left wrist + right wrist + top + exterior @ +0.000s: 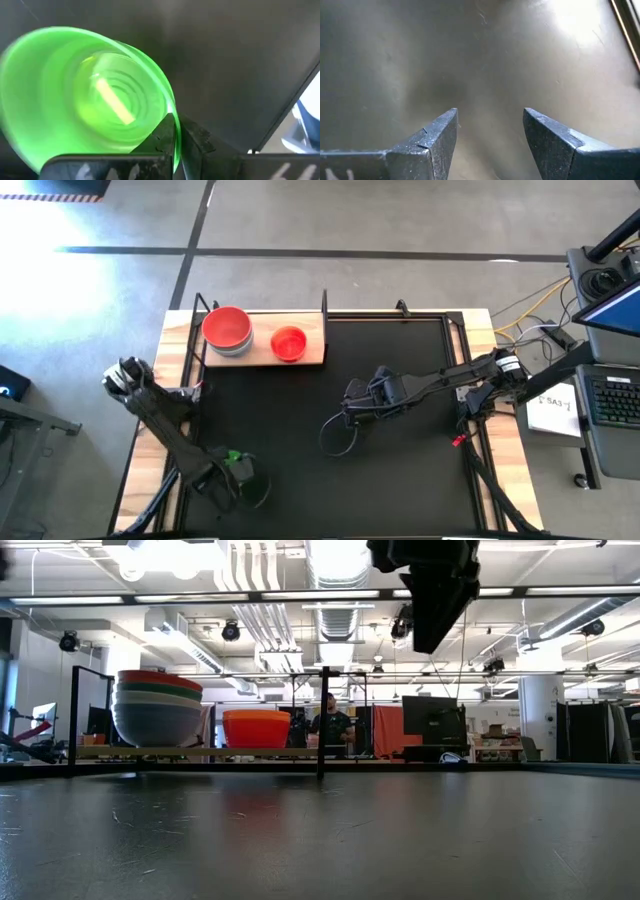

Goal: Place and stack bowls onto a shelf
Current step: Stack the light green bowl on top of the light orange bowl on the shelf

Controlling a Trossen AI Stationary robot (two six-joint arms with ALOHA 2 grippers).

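A: From above, where is the left gripper (238, 470)?

B: At the near left of the black mat (400, 380), with a bit of green beside it. Its wrist camera explains that: the fingers (165, 137) are pinched tight on the rim of the green bowl (85, 95), one inside the wall and one outside.

A: And the right gripper (352, 402)?

B: Mid-mat, clear of everything. Its own camera shows the two fingers (437, 135) spread apart with bare mat between them, holding nothing.

A: The shelf (312, 355)?

B: Far left corner. Overhead shows two red circles on it: the stack (227, 330) on the left and the orange bowl (288, 343) to its right. The table-level camera adds that the left one is several nested bowls (158, 708), a red rim on top, a green band under it, a pale grey-blue bowl at the bottom. It also shows a person (330, 725) in the room beyond.
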